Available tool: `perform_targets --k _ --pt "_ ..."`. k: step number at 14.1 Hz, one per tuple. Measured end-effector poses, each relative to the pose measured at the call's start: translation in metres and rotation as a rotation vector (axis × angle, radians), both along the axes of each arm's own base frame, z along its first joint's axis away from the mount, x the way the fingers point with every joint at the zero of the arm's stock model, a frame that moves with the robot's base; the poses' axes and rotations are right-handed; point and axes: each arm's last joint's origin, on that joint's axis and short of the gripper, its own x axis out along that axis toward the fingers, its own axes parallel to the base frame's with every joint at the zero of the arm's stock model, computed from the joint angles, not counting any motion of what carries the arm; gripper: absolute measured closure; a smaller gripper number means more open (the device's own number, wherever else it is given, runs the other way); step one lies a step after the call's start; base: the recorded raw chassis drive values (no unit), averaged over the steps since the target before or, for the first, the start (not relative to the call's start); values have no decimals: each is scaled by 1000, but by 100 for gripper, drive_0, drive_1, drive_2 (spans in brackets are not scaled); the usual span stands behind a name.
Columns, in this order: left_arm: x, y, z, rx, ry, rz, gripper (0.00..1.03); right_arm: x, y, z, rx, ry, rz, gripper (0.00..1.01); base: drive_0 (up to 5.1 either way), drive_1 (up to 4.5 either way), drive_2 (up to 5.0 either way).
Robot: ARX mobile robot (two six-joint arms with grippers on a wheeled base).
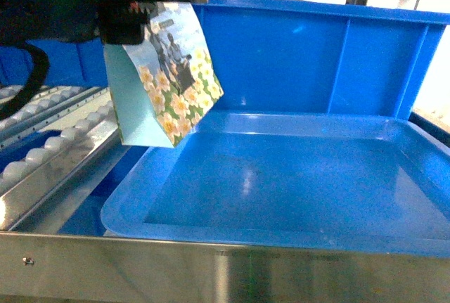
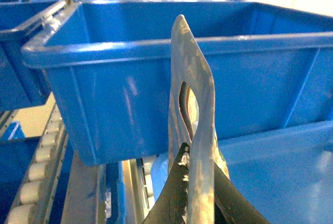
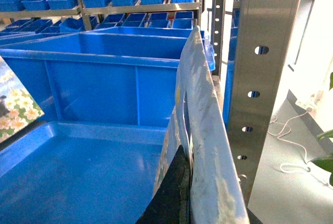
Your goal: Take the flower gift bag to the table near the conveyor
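Head view: large blue plastic tray [image 1: 295, 176] fills the steel rack beside the white-roller conveyor [image 1: 49, 148]. Above its left rim hangs the flower-printed paper gift bag [image 1: 169, 71], left gripper [image 2: 200, 182] clamped on its top edge. Right gripper [image 3: 190, 193] pinches a similar sheet. Light, crushable; grip near handle cut-out.

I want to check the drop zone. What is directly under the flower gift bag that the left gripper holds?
The flower gift bag hangs over the blue tray's left rim and the conveyor rollers beside it. No table is visible.
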Motion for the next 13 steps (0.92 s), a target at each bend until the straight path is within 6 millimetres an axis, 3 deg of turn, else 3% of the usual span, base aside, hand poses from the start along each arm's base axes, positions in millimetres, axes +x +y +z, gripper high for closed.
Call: perform_targets --k 3,6,11,13 --pt "-20 15 14 17 -75 18 101 0 0 0 0 1 1 99 0 0 0" --pt "-57 43 29 53 -187 54 101 0 0 0 0 1 1 99 0 0 0" --pt "-108 101 20 69 -231 167 101 0 0 0 0 1 1 99 0 0 0" --pt "-122 108 19 76 -248 155 101 0 0 0 0 1 1 99 0 0 0"
